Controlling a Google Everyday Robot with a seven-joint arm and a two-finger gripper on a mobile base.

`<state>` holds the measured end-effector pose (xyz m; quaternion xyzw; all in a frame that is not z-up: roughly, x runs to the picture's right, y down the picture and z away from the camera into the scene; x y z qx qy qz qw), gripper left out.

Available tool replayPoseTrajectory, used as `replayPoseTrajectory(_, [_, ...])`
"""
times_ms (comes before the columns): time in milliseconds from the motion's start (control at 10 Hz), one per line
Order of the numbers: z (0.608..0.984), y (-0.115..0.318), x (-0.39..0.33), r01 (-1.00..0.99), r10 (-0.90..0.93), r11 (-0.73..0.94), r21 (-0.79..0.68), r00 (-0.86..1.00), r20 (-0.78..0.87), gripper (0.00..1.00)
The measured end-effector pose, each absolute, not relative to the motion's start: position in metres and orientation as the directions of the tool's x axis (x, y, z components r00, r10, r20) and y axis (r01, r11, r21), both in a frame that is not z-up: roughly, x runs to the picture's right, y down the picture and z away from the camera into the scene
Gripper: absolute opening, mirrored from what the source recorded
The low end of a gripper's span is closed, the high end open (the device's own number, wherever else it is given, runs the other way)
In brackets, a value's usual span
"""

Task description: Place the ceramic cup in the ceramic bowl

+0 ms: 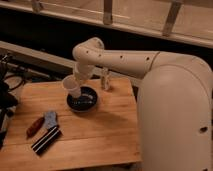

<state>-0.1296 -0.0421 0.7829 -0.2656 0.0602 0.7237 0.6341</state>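
The gripper (79,85) is seen just above the ceramic bowl (83,100), at the end of the white arm (120,60); whether it is closed on anything cannot be told. The ceramic cup (71,86) is seen right at the gripper, tilted, its open mouth turned toward ten o'clock and its narrow base over the bowl, left of its centre. Whether the base touches the bowl cannot be told. No contents can be made out in the dark, round, shallow bowl beyond faint pale marks.

A slim pale bottle-like object (105,80) is stood upright at two o'clock of the bowl, near the far edge of the wooden table (100,135). At seven o'clock, well apart, a red-handled tool (35,126), a grey piece (50,119) and a dark striped bar (46,140) are laid. Open plank surface is left at five o'clock.
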Motion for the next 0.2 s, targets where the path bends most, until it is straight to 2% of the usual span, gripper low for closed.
replayPoseTrajectory(100, [0.7916, -0.0472, -0.1224, -0.950, 0.882, -0.194, -0.244, -0.060, -0.468, 0.15])
replayPoseTrajectory(200, [0.7948, -0.0462, -0.1226, -0.950, 0.881, -0.184, -0.253, -0.045, -0.471, 0.06])
